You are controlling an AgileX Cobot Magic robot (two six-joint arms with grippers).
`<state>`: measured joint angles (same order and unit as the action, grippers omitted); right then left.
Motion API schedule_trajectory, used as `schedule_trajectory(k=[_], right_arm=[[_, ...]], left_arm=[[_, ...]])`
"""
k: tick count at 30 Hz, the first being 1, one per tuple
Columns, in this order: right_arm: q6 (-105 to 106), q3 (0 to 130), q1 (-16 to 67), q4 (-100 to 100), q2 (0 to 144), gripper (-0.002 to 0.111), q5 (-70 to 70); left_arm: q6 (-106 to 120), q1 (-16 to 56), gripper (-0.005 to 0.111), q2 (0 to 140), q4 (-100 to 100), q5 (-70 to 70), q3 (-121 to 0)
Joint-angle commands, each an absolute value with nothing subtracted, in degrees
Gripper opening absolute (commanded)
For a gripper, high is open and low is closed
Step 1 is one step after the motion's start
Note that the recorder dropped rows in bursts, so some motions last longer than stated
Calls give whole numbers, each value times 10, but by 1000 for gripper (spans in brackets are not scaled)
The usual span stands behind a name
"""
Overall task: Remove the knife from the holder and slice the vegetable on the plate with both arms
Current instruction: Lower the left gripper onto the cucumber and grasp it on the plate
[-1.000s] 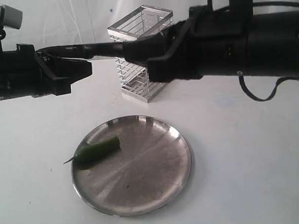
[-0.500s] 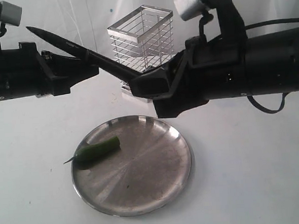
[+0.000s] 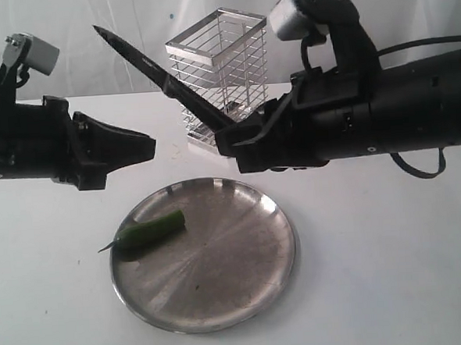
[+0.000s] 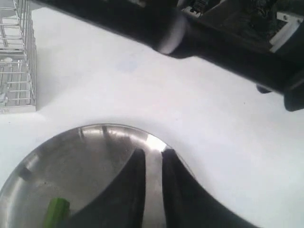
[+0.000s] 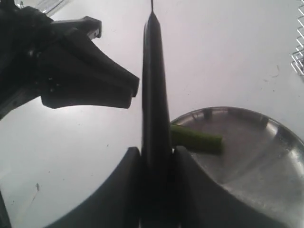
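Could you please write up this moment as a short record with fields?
Knife: held in the right pincer, out of the wire holder, tip raised
Left pincer: empty, jaws slightly apart, hovering near the plate
Vegetable: in one piece, lying at the plate's edge
Wire holder: upright, apart from the plate

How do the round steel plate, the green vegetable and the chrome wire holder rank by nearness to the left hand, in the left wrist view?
1. Round steel plate: just beneath the left hand.
2. Small green vegetable: lying on that plate.
3. Chrome wire holder: beyond the plate.
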<state>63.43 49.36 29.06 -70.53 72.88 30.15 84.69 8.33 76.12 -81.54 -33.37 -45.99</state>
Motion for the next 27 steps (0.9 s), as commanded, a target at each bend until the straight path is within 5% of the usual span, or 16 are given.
schedule_trajectory(k=[1, 5, 11, 27], right_arm=[[580, 466, 291, -685, 708, 0, 287], [530, 423, 291, -651, 692, 0, 262], [526, 383, 291, -644, 683, 0, 286], [492, 379, 291, -644, 683, 0, 254]], left_arm=[[837, 87, 20, 760, -779, -358, -464], [832, 87, 25, 760, -668, -383, -464], [831, 97, 67, 765, -608, -324, -448], [772, 196, 68, 922, -457, -94, -475]])
